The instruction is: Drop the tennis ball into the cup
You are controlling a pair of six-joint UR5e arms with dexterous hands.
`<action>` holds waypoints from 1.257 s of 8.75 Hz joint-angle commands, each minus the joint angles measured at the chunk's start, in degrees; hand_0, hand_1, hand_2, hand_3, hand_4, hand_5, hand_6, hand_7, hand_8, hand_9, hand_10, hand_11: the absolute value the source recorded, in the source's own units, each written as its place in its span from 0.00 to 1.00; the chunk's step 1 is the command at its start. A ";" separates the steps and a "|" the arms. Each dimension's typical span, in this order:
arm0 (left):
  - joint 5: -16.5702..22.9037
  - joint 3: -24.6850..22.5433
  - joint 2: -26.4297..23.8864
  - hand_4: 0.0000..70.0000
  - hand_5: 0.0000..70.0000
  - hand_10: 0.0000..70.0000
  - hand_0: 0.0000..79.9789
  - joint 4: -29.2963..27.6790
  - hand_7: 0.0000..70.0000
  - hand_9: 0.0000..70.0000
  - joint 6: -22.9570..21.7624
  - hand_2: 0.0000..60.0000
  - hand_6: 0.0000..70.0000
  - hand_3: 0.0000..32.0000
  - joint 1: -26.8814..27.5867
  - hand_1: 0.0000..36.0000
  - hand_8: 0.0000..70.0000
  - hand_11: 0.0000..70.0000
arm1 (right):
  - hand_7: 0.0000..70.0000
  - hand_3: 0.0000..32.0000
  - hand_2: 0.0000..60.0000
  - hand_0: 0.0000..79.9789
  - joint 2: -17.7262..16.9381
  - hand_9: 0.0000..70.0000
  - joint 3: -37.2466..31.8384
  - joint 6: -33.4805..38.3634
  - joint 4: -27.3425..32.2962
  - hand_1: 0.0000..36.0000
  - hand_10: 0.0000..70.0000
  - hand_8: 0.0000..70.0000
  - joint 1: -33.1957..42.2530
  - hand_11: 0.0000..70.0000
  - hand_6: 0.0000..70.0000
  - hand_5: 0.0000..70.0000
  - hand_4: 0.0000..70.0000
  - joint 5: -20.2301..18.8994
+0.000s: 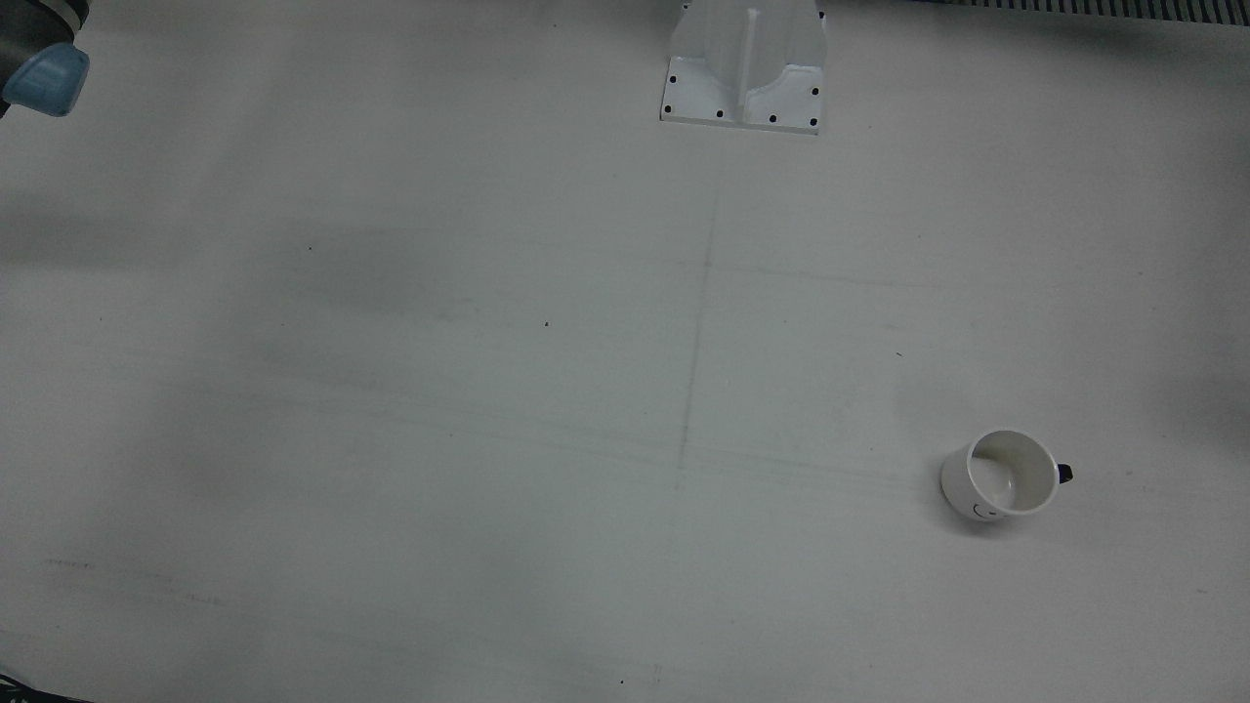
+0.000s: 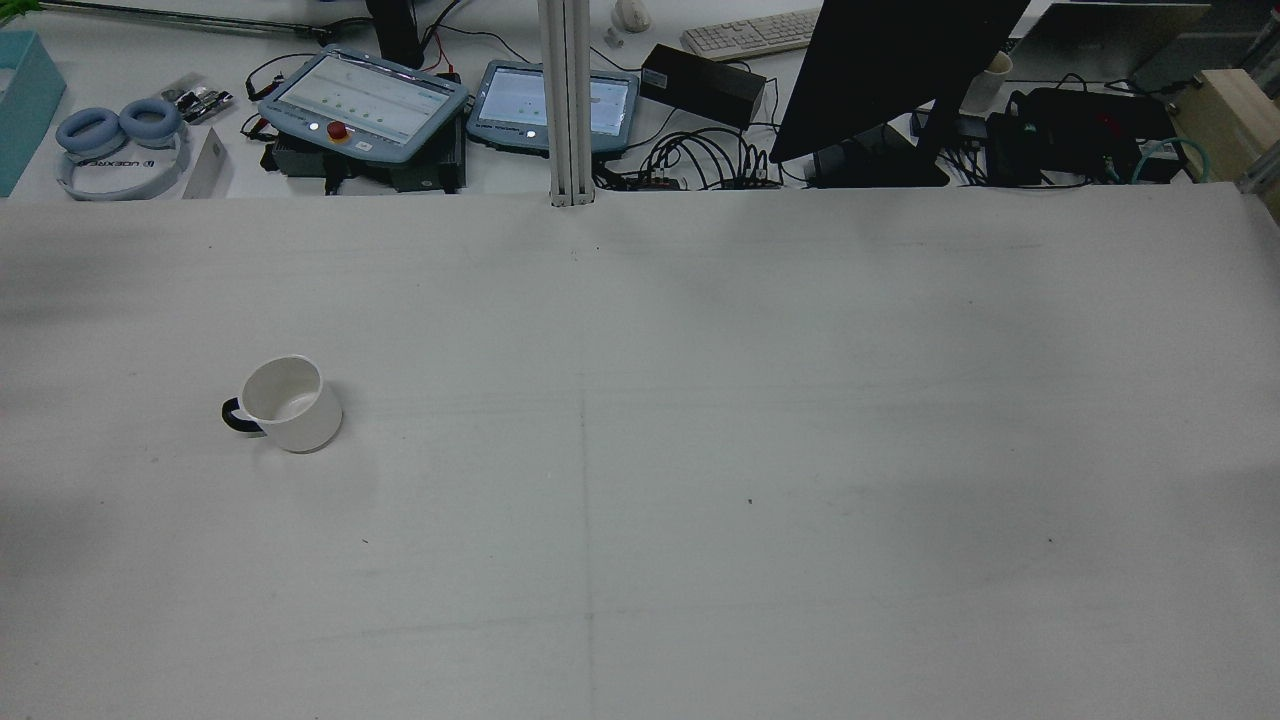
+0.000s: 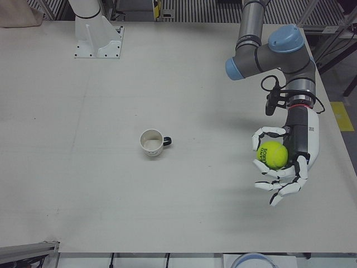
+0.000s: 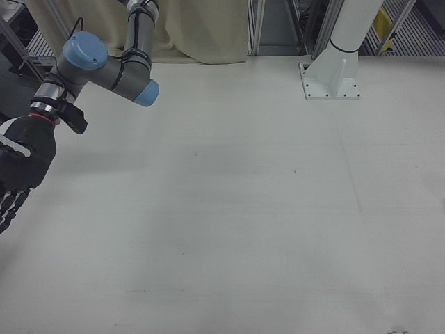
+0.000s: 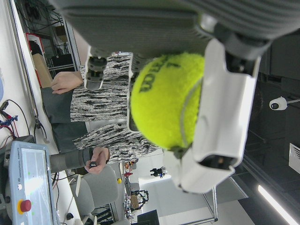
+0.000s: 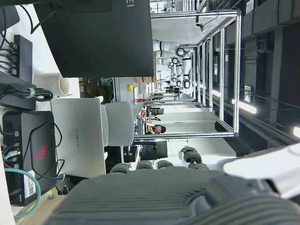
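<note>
A yellow tennis ball (image 3: 272,154) sits in my left hand (image 3: 292,163), whose white fingers (image 3: 283,187) curl around it, above the table's edge well to the side of the cup. The left hand view shows the ball (image 5: 168,101) close up between white fingers (image 5: 220,108). The white cup (image 3: 151,143) with a dark handle stands upright and empty on the table; it also shows in the front view (image 1: 1001,475) and the rear view (image 2: 285,403). My right hand (image 4: 15,174) is dark, hangs at the far side with fingers apart, and holds nothing.
A white arm pedestal (image 1: 747,68) is bolted at the back of the table and also shows in the right-front view (image 4: 334,69). Beyond the far edge in the rear view are teach pendants (image 2: 365,105), a monitor (image 2: 890,70) and cables.
</note>
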 commanded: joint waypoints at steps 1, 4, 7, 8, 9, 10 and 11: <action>0.00 -0.05 -0.02 0.04 0.43 0.12 1.00 0.00 0.84 0.44 -0.04 0.88 1.00 0.66 0.00 1.00 0.48 0.23 | 0.00 0.00 0.00 0.00 0.00 0.00 0.00 0.00 0.00 0.00 0.00 0.00 0.00 0.00 0.00 0.00 0.00 0.00; 0.09 -1.89 -0.36 0.04 0.45 0.12 1.00 -0.52 0.82 0.43 0.14 0.91 1.00 0.66 1.22 1.00 0.49 0.23 | 0.00 0.00 0.00 0.00 0.00 0.00 0.00 0.00 0.00 0.00 0.00 0.00 0.00 0.00 0.00 0.00 0.00 0.00; 0.09 -7.16 -1.33 0.01 0.42 0.11 1.00 0.52 0.83 0.43 -0.04 0.89 1.00 0.71 13.59 1.00 0.48 0.23 | 0.00 0.00 0.00 0.00 0.00 0.00 0.00 0.00 0.00 0.00 0.00 0.00 0.00 0.00 0.00 0.00 0.00 0.00; 0.09 -7.69 -1.34 0.00 0.43 0.11 1.00 0.52 0.80 0.42 0.23 0.89 1.00 0.74 15.80 1.00 0.49 0.22 | 0.00 0.00 0.00 0.00 0.00 0.00 0.08 0.00 0.00 0.00 0.00 0.00 0.00 0.00 0.00 0.00 0.00 0.00; 0.09 -8.13 -1.34 0.00 0.40 0.11 1.00 0.52 0.83 0.43 0.58 0.85 0.96 0.76 18.52 1.00 0.47 0.22 | 0.00 0.00 0.00 0.00 0.00 0.00 0.09 0.00 0.00 0.00 0.00 0.00 0.00 0.00 0.00 0.00 0.00 0.00; -0.09 -8.14 -1.34 0.00 0.44 0.11 1.00 0.61 0.78 0.42 0.93 0.91 1.00 0.78 22.12 1.00 0.50 0.21 | 0.00 0.00 0.00 0.00 0.00 0.00 0.09 0.00 0.00 0.00 0.00 0.00 0.00 0.00 0.00 0.00 0.00 0.00; -0.26 -8.14 -1.34 0.00 0.42 0.10 1.00 0.70 0.80 0.42 1.89 0.88 1.00 0.78 24.50 1.00 0.49 0.21 | 0.00 0.00 0.00 0.00 0.00 0.00 0.09 0.00 0.00 0.00 0.00 0.00 0.00 0.00 0.00 0.00 0.00 0.00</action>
